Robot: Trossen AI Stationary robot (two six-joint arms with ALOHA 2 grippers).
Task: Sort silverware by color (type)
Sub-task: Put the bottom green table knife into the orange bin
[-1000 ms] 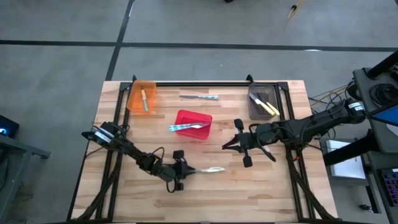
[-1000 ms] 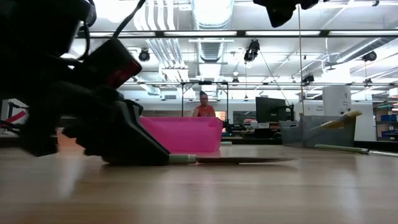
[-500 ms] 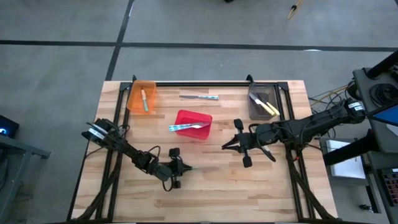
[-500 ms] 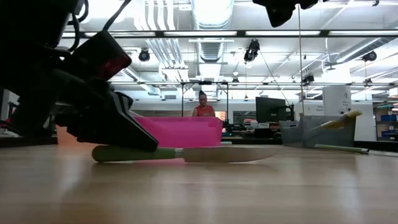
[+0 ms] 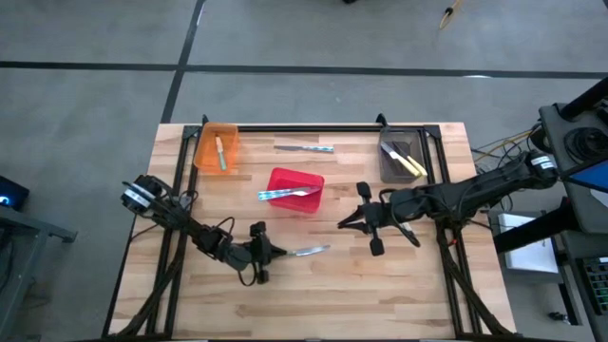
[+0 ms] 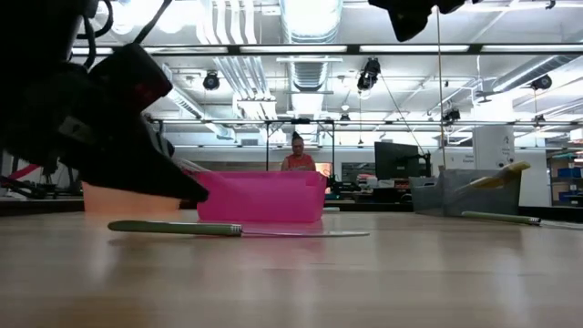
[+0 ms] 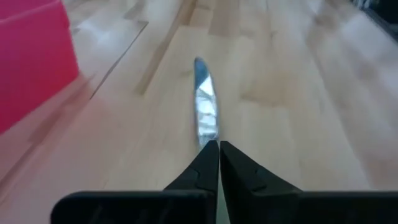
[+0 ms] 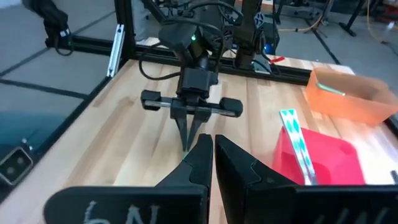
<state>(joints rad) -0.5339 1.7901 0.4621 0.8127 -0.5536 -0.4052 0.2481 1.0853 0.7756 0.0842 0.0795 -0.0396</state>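
1. The wooden table (image 5: 399, 285) fills the middle of the high view, with both arms reaching in from the frame's left and right edges.
2. The right gripper (image 5: 344, 222) is seen right of centre, its fingers shut on nothing; no shift from the earlier frames is noted.
3. The left gripper (image 5: 277, 252) is found lower centre-left, drawn back leftward since a second ago; its fingers are pressed together and empty.
4. The red bin (image 5: 295, 190) sits at centre with a blue-handled utensil (image 5: 285, 194) laid across its rim; the orange bin (image 5: 216, 147) at upper left holds a green-handled utensil (image 5: 220, 153), and the grey bin (image 5: 399, 159) at upper right holds yellow-handled ones (image 5: 407, 162).
5. The green-handled knife (image 5: 307, 251) is seen flat on the table just right of the left fingertips (not held now; it was covered by the gripper a second ago).
6. Another blue-handled knife (image 5: 306, 147) lies near the table's top edge.
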